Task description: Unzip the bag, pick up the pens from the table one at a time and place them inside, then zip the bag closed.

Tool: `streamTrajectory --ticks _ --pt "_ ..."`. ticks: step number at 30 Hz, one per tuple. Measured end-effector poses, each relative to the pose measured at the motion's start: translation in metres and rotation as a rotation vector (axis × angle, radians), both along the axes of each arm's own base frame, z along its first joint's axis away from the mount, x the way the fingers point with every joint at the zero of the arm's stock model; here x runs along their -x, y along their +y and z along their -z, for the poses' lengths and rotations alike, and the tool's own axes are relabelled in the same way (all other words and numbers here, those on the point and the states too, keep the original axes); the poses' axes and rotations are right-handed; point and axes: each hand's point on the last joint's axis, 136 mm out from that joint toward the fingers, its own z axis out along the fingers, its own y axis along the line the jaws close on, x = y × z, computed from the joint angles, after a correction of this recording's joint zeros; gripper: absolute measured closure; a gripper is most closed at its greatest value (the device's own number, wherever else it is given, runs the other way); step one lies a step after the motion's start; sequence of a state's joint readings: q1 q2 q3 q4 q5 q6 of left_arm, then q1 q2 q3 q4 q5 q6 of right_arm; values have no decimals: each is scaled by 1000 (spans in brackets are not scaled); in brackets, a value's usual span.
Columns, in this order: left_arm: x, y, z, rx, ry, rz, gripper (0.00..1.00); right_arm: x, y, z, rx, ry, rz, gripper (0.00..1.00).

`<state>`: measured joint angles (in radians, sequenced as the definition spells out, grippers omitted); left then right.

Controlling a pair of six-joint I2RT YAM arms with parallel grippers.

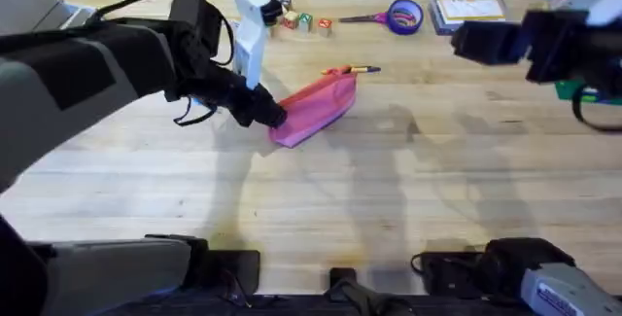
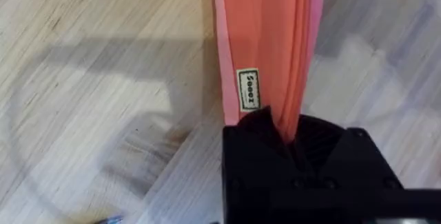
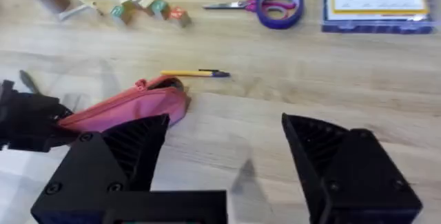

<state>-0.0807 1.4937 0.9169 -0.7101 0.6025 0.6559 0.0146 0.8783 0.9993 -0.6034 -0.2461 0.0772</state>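
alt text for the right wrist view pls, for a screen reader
The right tool, fingers wide open and holding nothing, hovers over the table facing the pink bag, whose far end the left tool pinches. An orange-yellow pen lies just beyond the bag; scissors, small blocks and a blue box line the far edge.

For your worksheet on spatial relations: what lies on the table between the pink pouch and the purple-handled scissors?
The orange-yellow pen lies between the pink pouch and the scissors, on bare table, seen in the right wrist view.
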Motion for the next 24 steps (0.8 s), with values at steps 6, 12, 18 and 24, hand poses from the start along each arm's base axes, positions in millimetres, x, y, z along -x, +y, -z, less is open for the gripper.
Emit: streamTrajectory --ticks 6,12,18,24 --pt "0 0 0 0 0 0 957 -29 40 -10 -16 85 -139 4" --pt "0 0 0 0 0 0 956 -38 69 3 -9 174 -219 4" --pt "0 0 0 0 0 0 957 -38 91 19 -1 230 -279 4" --pt "0 0 0 0 0 0 957 -36 96 21 -5 238 -295 4"
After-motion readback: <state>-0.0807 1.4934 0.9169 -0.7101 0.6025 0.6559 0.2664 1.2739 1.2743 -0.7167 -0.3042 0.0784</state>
